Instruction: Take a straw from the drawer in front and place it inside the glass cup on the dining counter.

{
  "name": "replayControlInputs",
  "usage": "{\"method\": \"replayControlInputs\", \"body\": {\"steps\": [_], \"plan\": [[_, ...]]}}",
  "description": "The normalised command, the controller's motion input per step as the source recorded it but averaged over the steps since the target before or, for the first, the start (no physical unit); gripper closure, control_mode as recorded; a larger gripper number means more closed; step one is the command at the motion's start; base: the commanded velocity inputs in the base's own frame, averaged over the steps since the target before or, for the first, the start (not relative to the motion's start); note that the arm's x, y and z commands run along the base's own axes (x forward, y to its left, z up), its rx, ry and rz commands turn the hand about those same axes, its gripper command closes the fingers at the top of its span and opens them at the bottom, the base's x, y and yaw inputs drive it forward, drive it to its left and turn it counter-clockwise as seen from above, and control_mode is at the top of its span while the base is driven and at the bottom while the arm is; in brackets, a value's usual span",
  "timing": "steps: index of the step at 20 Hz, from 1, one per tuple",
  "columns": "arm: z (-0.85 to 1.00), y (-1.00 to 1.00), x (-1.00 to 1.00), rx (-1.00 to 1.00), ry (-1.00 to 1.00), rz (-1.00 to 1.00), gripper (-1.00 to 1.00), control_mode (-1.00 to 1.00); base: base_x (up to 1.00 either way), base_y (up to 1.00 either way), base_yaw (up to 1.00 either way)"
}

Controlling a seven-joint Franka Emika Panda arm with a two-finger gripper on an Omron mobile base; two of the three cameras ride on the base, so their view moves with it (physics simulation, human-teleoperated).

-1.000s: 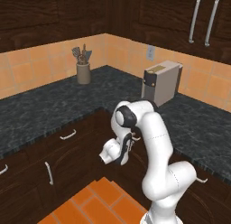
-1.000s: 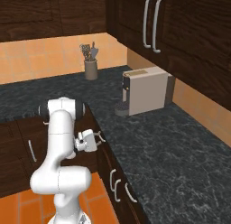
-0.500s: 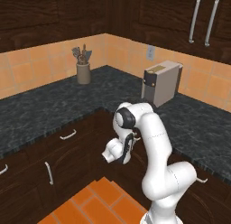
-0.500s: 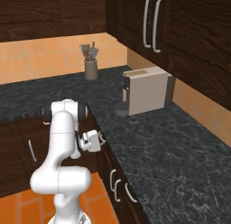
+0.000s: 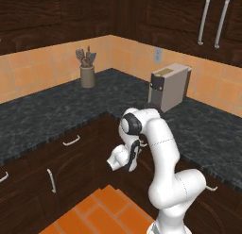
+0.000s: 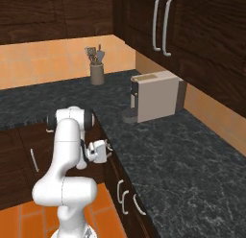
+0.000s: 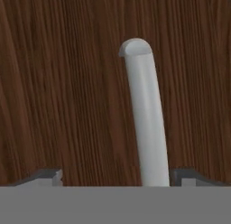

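In the hand view the dark brown drawer front point(image 7: 67, 92) stands close ahead. Its curved silver handle point(image 7: 144, 119) runs up from between my fingertips point(image 7: 50, 175). My gripper point(image 7: 117, 175) is open, with one finger on each side of the handle and neither touching it. From the base views the gripper point(image 5: 134, 155) point(image 6: 108, 148) sits low, just under the edge of the black worktop, pressed close to the drawer point(image 6: 113, 161). The straw, the glass cup and the dining counter are out of view.
A beige coffee machine point(image 5: 169, 87) point(image 6: 154, 96) and a utensil holder point(image 5: 87, 73) point(image 6: 97, 73) stand on the black speckled worktop point(image 5: 56, 110). Tall cabinet doors with long handles point(image 6: 162, 24) hang above. Orange floor tiles point(image 5: 94, 214) lie below the arm.
The hand has edged slightly closer to the drawer front; otherwise the arm holds its pose.
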Motion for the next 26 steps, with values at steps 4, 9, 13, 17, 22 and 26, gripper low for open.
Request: {"method": "replayControlInputs", "body": {"steps": [4,9,13,17,22,26], "plan": [[-0.12,0.0,-0.04,0.04,0.0,0.01,-1.0,-1.0,0.0,0.0,0.0],[0.0,0.0,0.25,0.01,0.0,0.0,-1.0,-1.0,0.0,0.0,0.0],[0.0,0.0,0.44,0.02,0.0,0.0,-1.0,-1.0,0.0,0.0,0.0],[0.0,0.0,0.46,0.02,0.0,0.01,-1.0,-1.0,0.0,0.0,0.0],[0.0,0.08,0.19,0.0,0.0,0.01,1.0,-1.0,0.0,0.0,0.0],[0.0,0.29,-0.04,0.01,0.0,0.03,1.0,-1.0,0.0,0.0,0.0]]}}
